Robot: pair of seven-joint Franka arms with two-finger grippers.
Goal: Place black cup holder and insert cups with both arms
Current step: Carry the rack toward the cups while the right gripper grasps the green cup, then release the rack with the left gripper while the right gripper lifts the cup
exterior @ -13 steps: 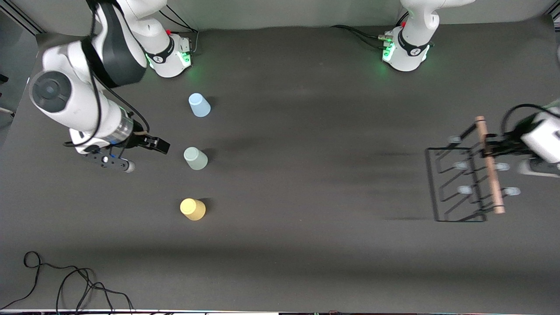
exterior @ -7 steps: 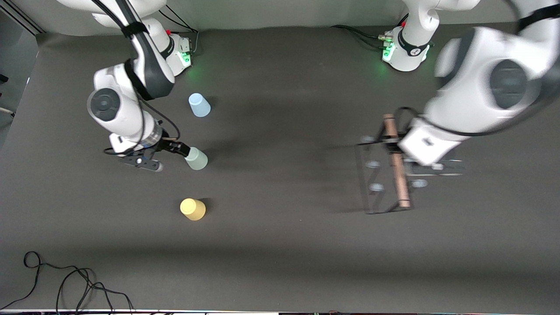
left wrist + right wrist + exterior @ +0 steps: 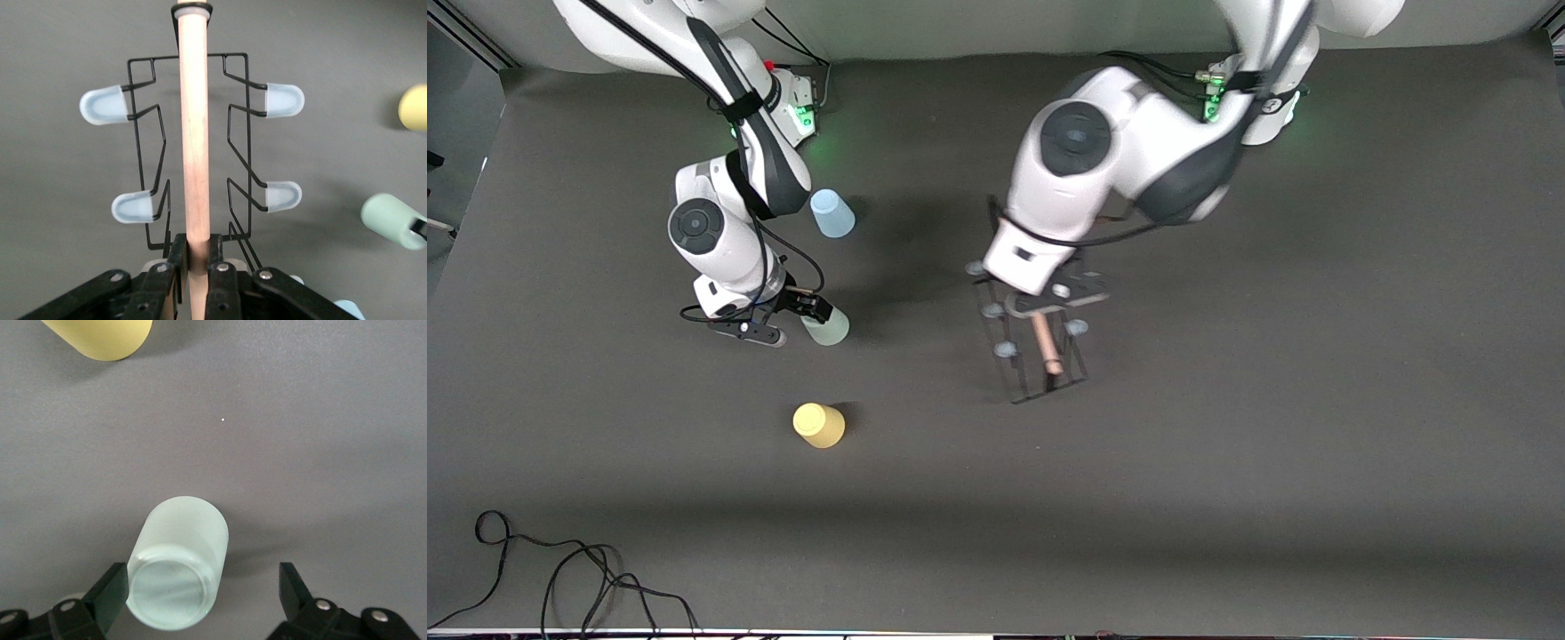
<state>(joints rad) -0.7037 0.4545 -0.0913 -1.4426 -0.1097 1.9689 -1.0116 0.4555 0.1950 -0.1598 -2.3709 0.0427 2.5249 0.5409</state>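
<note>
Jaws: we see the left gripper [image 3: 195, 270] clenched on the wooden rod handle [image 3: 194, 133] of the black cup holder [image 3: 150, 167]; the right gripper [image 3: 203, 590] stands released, its jaws either side of the pale green cup [image 3: 177, 570].

Front view: we carry the black cup holder [image 3: 1032, 356] over the middle of the worktop [image 3: 1227, 489], under the left gripper [image 3: 1040, 311]. The right gripper [image 3: 805, 311] is at the pale green cup [image 3: 827, 327], which stands between the pale blue cup [image 3: 832, 214] and the yellow cup [image 3: 818, 425], nearer to the camera than the blue one.

Left wrist view: four capped prongs [image 3: 103, 107] show beside the rod; we cannot tell whether the base touches the worktop.

Right wrist view: the green cup sits off-centre, close to one finger [image 3: 107, 590], well apart from the other.

Risk: closing now, we judge the nearer finger could push or tip the cup first. Releasing the holder while it is tilted or high could topple it.
</note>
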